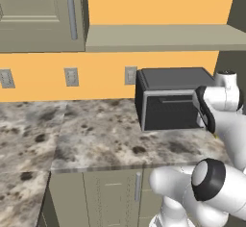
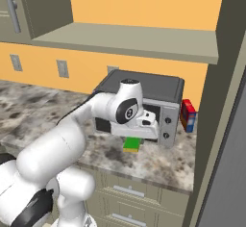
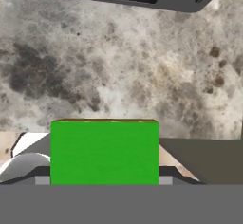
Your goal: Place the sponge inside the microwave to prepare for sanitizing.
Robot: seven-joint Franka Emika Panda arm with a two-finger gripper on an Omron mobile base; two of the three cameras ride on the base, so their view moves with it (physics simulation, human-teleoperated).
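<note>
1. The sponge (image 3: 104,152) is a bright green flat rectangular block with a thin darker strip along its top edge in the hand view.
2. In the hand view it sits at the bottom between the gripper's finger tips, which it hides; the gripper (image 2: 133,142) appears to be pinching it, held above the speckled stone worktop (image 3: 118,66).
3. In the right base view the sponge (image 2: 131,145) hangs just under the hand, in front of the small grey-and-black countertop oven (image 2: 163,108) and above the worktop's front part.
4. The right base view also shows a red and blue box (image 2: 188,116) standing beside the oven's right side, against the orange wall.
5. The left base view shows the countertop oven (image 1: 170,101) from its other side, wall outlets (image 1: 71,76) and the cabinet (image 1: 38,14) above.
6. No writing can be read anywhere.
</note>
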